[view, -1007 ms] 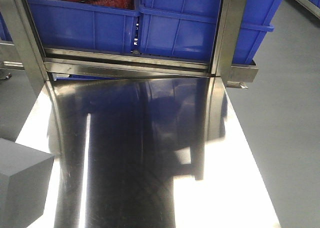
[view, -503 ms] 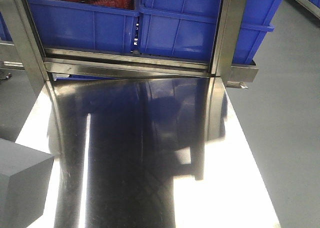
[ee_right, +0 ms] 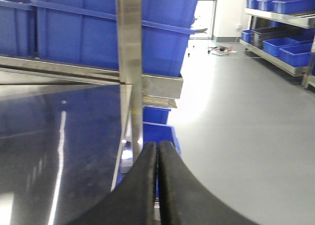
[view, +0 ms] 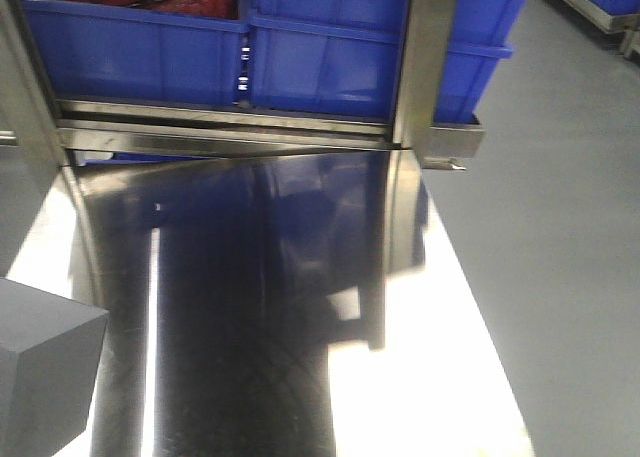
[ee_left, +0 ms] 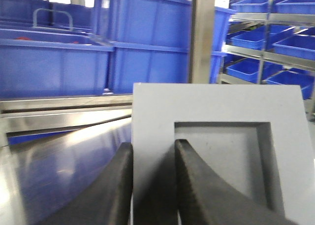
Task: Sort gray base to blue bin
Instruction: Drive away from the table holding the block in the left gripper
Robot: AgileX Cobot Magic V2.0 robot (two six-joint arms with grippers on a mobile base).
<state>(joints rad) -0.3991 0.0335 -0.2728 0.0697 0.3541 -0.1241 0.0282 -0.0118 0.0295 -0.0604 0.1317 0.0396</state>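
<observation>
The gray base [view: 40, 367] shows at the lower left of the front view, held over the steel table's left edge. In the left wrist view the gray base [ee_left: 216, 107] fills the right half, its square recess facing the camera. My left gripper [ee_left: 152, 144] is shut on the recess's left wall, one finger outside and one inside the recess. The tall blue bin [view: 330, 67] stands on the rack behind the table and also shows in the left wrist view [ee_left: 142, 38]. My right gripper [ee_right: 158, 145] is shut and empty at the table's right edge.
A lower blue bin [view: 130, 47] with red items stands left of the tall one. A steel post [view: 425, 57] rises in front of the bins. The steel table [view: 420, 377] is shiny. A small blue bin [ee_right: 160, 131] sits below its right edge. Shelves of blue bins [ee_left: 275, 38] stand to the right.
The bins, rack and table have shifted left in the front view, while the gray base keeps its place at the lower left of the frame.
</observation>
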